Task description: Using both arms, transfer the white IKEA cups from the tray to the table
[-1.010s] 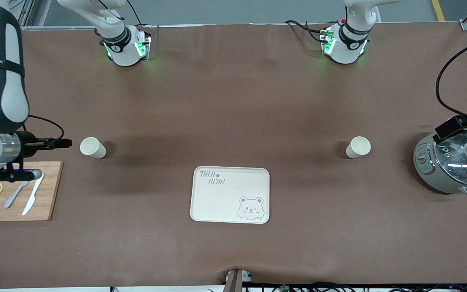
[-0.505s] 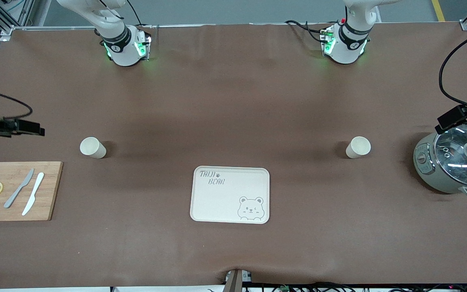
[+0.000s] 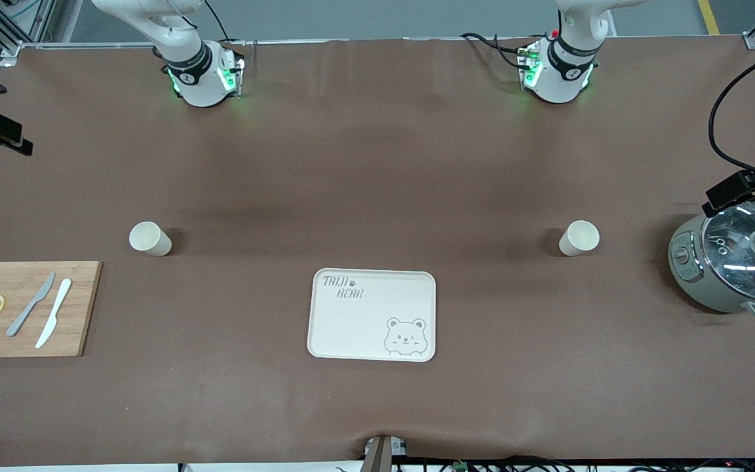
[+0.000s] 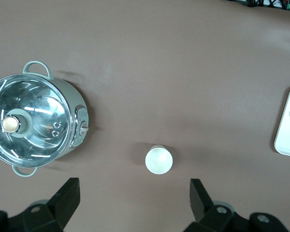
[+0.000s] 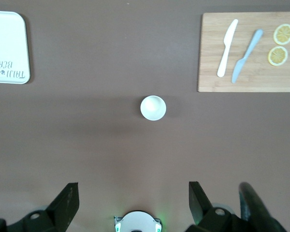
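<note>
**Both cups off the tray, each one under its own arm's spread jaws**

Your left gripper (image 4: 134, 198) hangs high over the table (image 3: 377, 164) with its jaws spread wide and nothing between them. In the left wrist view, one white cup (image 4: 159, 160) stands in line with the gap, upright, its round rim facing up at the camera. It stands on the brown sheet near the lidded cooker (image 4: 34, 123), at the left arm's end of the table.

Your right gripper (image 5: 133, 200) is likewise spread and empty. The other cup (image 5: 153, 107) stands upright in line with its gap, near the cutting board (image 5: 249, 53), at the right arm's end.

So each arm is nearer to its own cup, and each cup's axis runs vertical, which I judge would suit a straight drop.

The tray (image 3: 351, 328) lies bare between the two cups, nearer to the front camera than either and well apart from both. From how things lie, I'd say the move is done and you need no further grasp.
</note>
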`<state>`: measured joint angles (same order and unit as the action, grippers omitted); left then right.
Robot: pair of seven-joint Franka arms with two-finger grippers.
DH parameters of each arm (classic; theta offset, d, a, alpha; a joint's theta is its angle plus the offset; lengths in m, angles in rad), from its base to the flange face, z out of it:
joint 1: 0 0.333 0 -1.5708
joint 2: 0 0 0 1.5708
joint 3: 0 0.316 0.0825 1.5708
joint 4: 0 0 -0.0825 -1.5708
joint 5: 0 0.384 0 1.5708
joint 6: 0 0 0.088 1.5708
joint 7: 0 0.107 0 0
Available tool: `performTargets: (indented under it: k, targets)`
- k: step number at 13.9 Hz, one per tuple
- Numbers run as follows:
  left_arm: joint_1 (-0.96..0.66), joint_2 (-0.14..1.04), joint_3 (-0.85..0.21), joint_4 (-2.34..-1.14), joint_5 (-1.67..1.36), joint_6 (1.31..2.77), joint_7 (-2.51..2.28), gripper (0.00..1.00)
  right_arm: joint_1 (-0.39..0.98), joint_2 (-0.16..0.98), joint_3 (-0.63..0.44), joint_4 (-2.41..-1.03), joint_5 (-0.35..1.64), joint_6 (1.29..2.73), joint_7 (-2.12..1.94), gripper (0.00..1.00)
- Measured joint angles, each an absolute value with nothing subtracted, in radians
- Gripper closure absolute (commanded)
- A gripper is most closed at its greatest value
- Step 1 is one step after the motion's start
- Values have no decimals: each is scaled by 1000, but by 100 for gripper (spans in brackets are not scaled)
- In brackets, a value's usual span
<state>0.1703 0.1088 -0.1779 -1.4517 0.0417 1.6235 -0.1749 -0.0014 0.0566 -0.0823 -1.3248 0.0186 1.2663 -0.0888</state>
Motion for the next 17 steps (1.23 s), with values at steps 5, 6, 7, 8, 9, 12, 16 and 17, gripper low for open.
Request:
performTargets:
  k: [5, 6, 7, 8, 9, 12, 16, 17]
  targets:
    - [170, 110, -178, -1453, 42, 1624, -175, 0, -47, -73, -89, -1455, 15, 1309, -89, 0]
    - [170, 110, -178, -1453, 42, 1624, -175, 0, -49, -77, -89, -1466, 15, 1315, -87, 0]
    - [170, 110, -178, -1453, 42, 1624, -175, 0, -53, -77, -89, -1470, 15, 1320, -87, 0]
    - [170, 110, -178, -1453, 42, 1624, -175, 0, -56, -77, -89, -1475, 15, 1324, -87, 0]
    - [170, 110, -177, -1453, 42, 1624, -175, 0, -58, -77, -89, -1478, 16, 1327, -87, 0]
    - [174, 110, -173, -1453, 42, 1624, -175, 0, -58, -76, -83, -1478, 17, 1330, -87, 0]
    - [202, 96, -171, -1478, 42, 1638, -173, 0, -57, -76, -77, -1478, 16, 1340, -87, 0]
    - [201, 91, -173, -1488, 42, 1645, -173, 0, -57, -76, -75, -1478, 13, 1345, -87, 0]
